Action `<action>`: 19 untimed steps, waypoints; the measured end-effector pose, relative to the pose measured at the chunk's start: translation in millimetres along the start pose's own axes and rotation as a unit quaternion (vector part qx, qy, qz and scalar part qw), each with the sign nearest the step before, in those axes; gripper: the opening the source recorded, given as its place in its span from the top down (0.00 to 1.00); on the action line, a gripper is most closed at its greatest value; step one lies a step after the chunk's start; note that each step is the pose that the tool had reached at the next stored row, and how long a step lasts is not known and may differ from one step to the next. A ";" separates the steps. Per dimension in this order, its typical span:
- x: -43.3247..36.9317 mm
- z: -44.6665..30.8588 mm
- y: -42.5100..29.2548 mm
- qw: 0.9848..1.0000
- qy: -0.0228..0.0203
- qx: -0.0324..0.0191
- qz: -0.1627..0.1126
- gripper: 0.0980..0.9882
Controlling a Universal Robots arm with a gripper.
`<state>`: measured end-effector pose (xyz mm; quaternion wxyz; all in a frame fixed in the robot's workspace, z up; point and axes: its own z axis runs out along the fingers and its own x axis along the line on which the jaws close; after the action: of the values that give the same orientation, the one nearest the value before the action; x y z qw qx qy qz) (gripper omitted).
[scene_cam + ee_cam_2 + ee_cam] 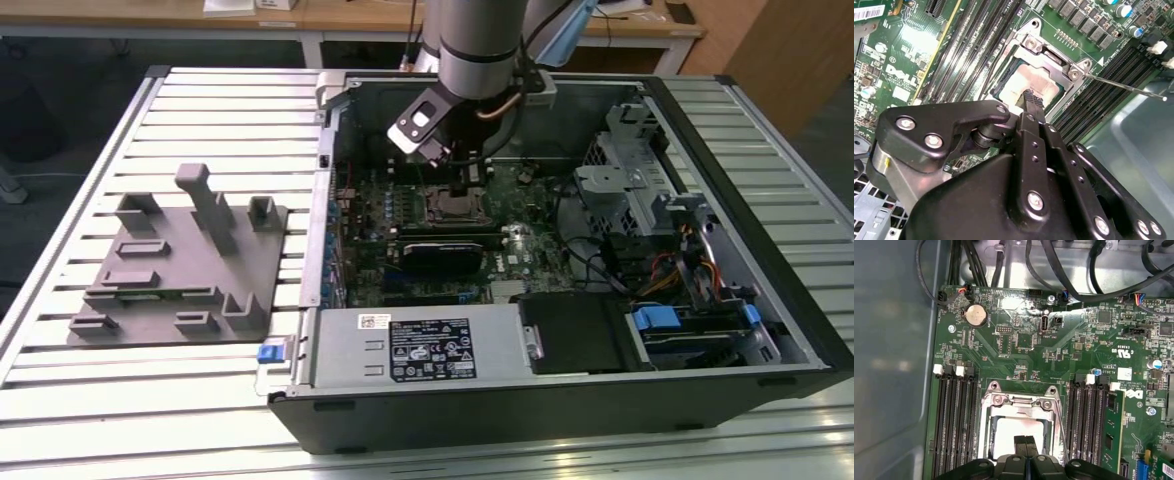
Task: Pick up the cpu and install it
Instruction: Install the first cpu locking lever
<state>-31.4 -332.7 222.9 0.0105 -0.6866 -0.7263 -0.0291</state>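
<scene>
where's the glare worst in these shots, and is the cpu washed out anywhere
Second wrist view: glare whitens the motherboard beside the memory slots; the cpu top looks pale, not blown out. First wrist view: a bright patch lies beside the coin battery. Exterior view: the case interior is darker than the lit slatted table.
</scene>
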 end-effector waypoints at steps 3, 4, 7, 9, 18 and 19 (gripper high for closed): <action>0.0 -1.2 0.0 1.000 0.000 0.000 0.000 0.99; 0.1 -1.6 0.0 1.000 0.000 0.000 0.000 0.99; 0.1 -3.1 0.0 1.000 0.000 0.000 0.000 0.99; 0.3 -5.0 0.1 1.000 0.000 0.000 0.000 0.99; 1.0 -18.8 0.5 1.000 0.000 0.000 0.000 0.99; 1.1 -20.6 0.5 1.000 0.000 0.000 0.000 0.99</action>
<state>-31.5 -332.7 243.5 0.0101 -0.6867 -0.7263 -0.0294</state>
